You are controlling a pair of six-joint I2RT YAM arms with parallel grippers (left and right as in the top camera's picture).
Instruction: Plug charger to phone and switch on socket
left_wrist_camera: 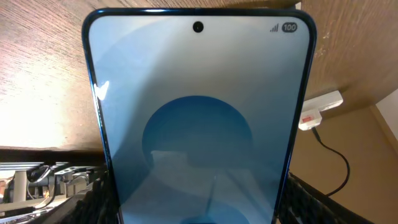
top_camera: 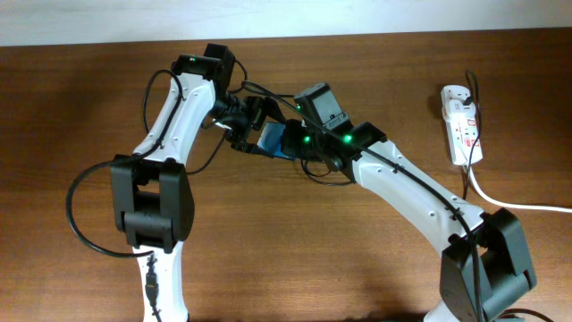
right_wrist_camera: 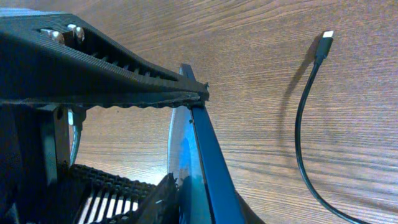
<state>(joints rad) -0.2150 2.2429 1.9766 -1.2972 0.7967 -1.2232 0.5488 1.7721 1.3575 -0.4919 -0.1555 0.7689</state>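
On the left, my left gripper [top_camera: 253,134] reaches in toward the middle of the wooden table [top_camera: 313,259]. Its wrist view is almost filled by the phone [left_wrist_camera: 199,124], upright and face-on with its blue screen lit. A finger sits close against each long side near the bottom, so I judge this gripper clamped across the phone.

In the middle, the overhead view shows the phone as a small blue patch raised between my two wrists. My right gripper [right_wrist_camera: 186,143] meets it from the right. In its wrist view the phone is edge-on, with one ridged finger touching its upper corner and the other against its lower part. This gripper looks closed on the phone too.

Further right, the charger [right_wrist_camera: 303,124] lies loose on the wood, its metal-tipped connector [right_wrist_camera: 328,35] free and well apart from the phone.

At the far right lies the socket [top_camera: 460,125], with its white cord [top_camera: 514,204] trailing off. I cannot tell whether its switch is on.

As I judge it, neither step is done: plugging in and switching on both remain.
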